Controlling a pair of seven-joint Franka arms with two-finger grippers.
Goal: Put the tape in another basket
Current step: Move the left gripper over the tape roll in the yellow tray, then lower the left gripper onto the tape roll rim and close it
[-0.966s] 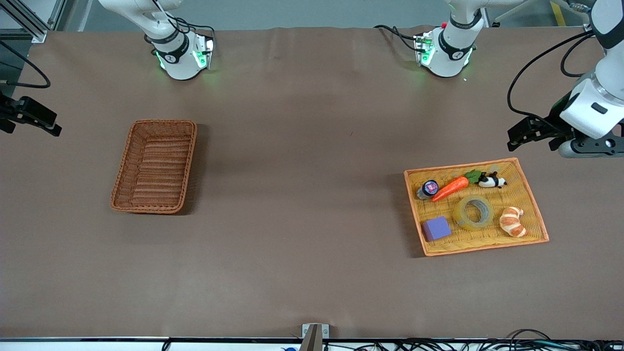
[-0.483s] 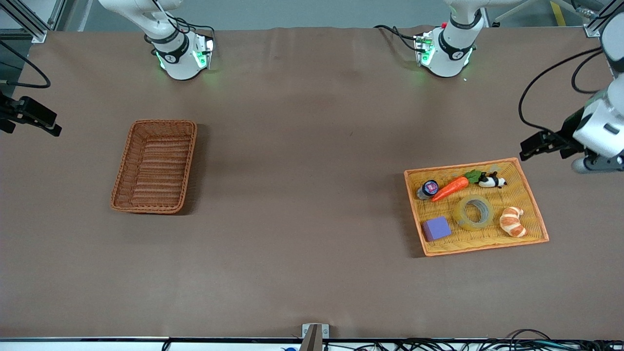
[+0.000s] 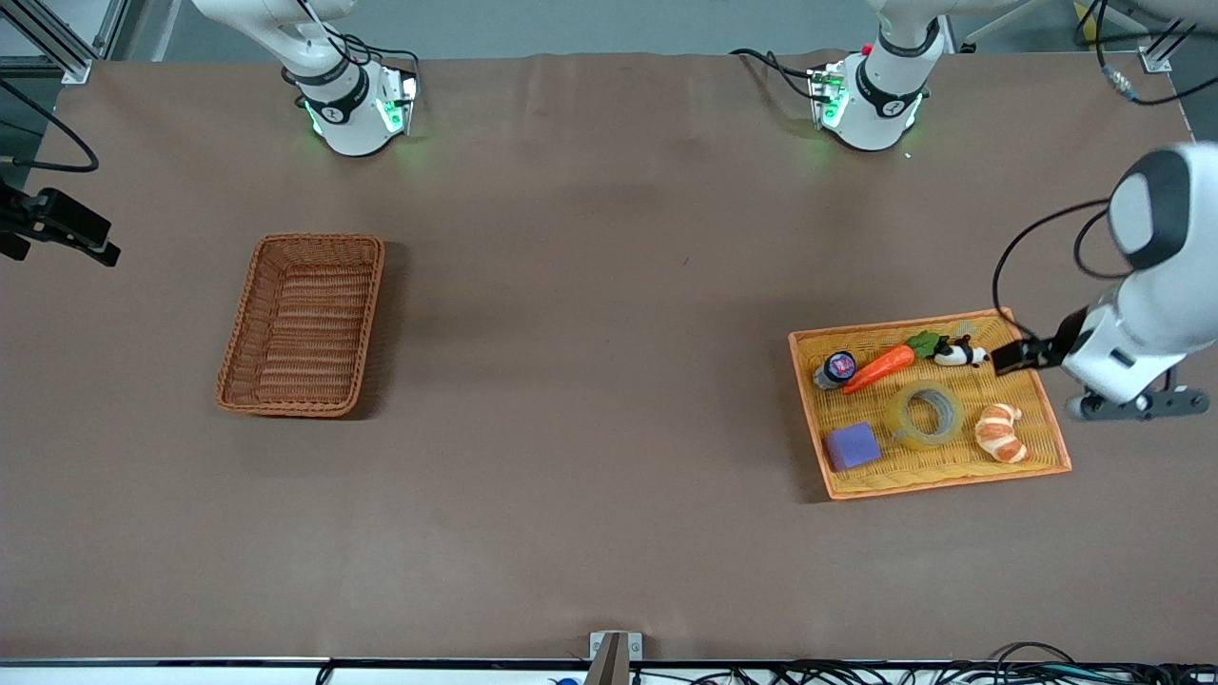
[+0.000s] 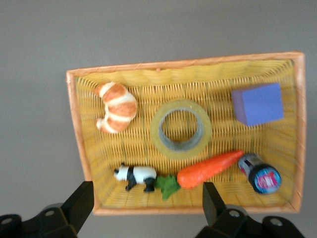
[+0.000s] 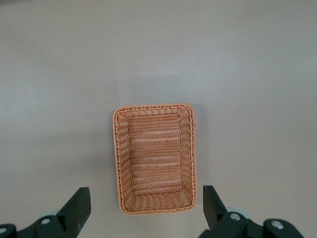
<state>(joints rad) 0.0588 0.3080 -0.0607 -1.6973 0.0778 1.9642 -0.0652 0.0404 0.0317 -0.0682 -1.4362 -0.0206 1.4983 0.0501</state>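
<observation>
the tape (image 3: 924, 415) lies flat in the middle of a yellow tray (image 3: 1045, 407) at the left arm's end of the table, its grey core facing up. a croissant (image 3: 1000, 432) sits just beside it toward that end of the table, a purple block (image 3: 851, 445) beside it toward the right arm's end and a little nearer the front camera. farther from that camera, an orange carrot (image 3: 879, 367) lies close along the roll's edge, with a panda (image 3: 959, 354) at its leafy tip and a small round-capped jar (image 3: 836, 367) at its point. nothing covers the tape.

the left gripper (image 4: 144, 208) hangs over the tray's edge at the panda's side, fingers (image 4: 79, 204) spread wide with nothing between them; in the left wrist view the panda and the carrot's leaves lie between the fingers and the roll.

the basket (image 3: 303, 324) stands well apart at the right arm's end of the table. the right gripper (image 5: 143, 210) waits high above it, jaws released and holding nothing, its dark body (image 3: 57, 225) at the front view's edge
</observation>
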